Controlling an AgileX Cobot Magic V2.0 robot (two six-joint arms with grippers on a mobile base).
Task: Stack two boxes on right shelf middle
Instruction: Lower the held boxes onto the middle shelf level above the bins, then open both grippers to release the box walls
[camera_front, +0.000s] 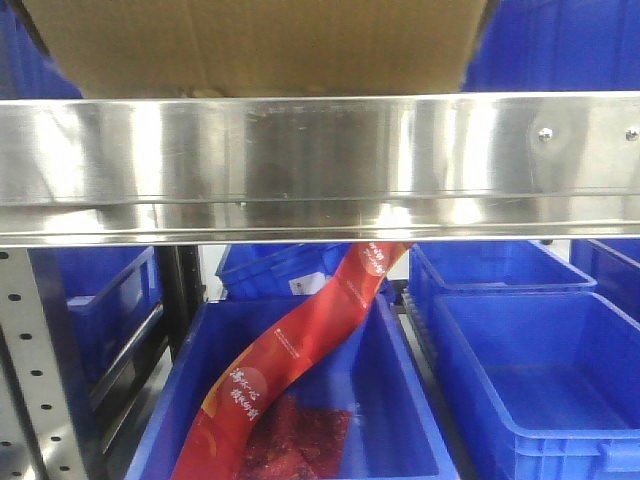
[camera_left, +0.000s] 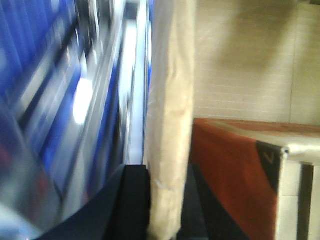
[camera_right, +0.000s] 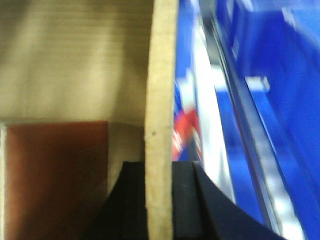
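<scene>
a cardboard box is held above the steel shelf. its left wall is clamped by the left hand, its right wall by the right hand.

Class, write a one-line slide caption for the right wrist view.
Right gripper clamps the cardboard box wall, blue crates blurred beyond.

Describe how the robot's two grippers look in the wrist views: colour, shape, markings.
Only the fingers show. The left gripper has plain black fingers, flat-sided with a curved outer edge. The right gripper has matching black fingers. No markings, cables or arm links are visible.
</scene>
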